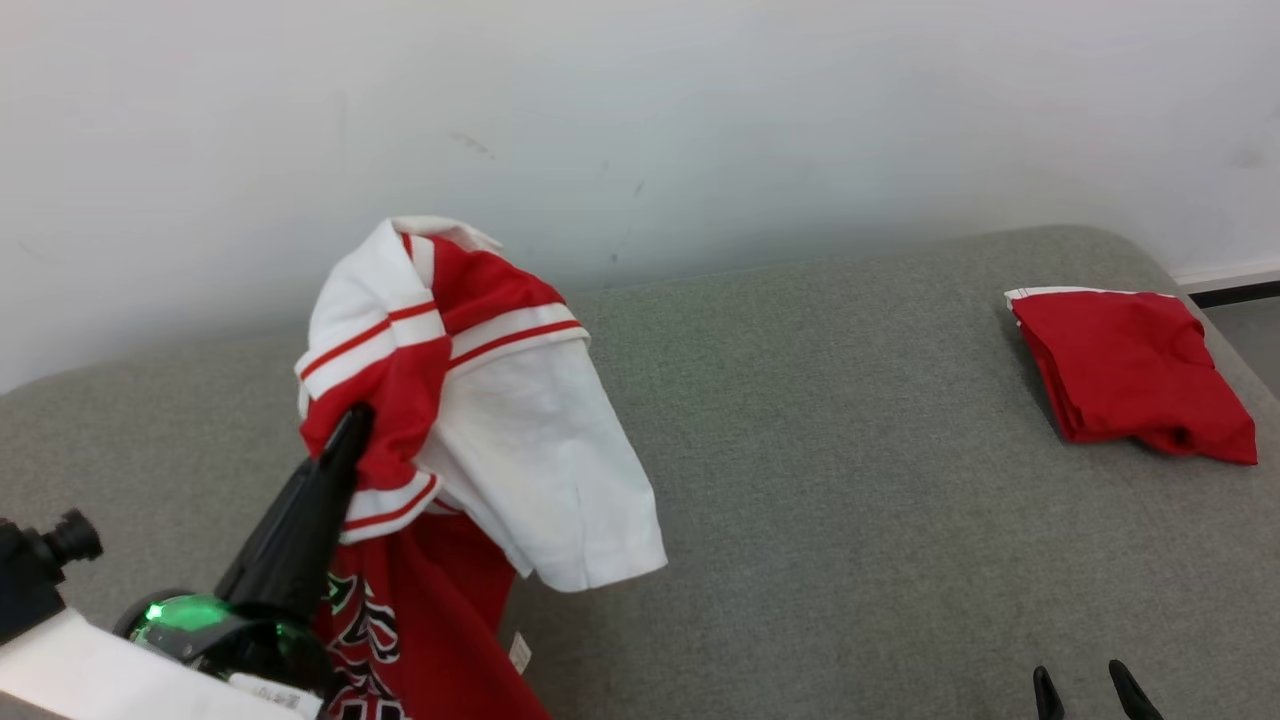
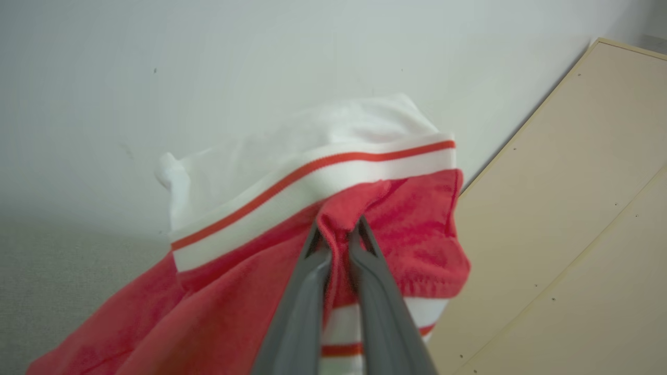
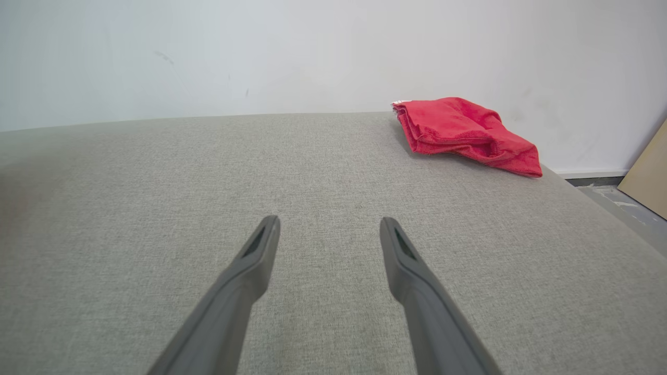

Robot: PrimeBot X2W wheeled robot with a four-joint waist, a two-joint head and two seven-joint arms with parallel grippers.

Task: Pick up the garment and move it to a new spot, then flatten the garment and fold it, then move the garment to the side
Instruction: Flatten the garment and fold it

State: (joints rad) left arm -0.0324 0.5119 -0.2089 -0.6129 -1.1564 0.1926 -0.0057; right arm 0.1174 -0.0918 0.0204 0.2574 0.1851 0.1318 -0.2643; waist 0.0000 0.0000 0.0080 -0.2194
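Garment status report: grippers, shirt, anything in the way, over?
Left gripper shut on garment, lifted, bunched. Right gripper open, empty, low over grey cushion. Folded red cloth at far right, away from the middle.

We see a grey fabric-covered surface with rounded corners, running back to a plain white wall marked by a few faint dark scuffs. Near the surface's far right corner lies a folded red garment, a thin white edge showing along its far side. Past that corner we make out a white skirting board and a patch of grey floor. A pale beige board, dotted with small dark marks, stands by the wall.
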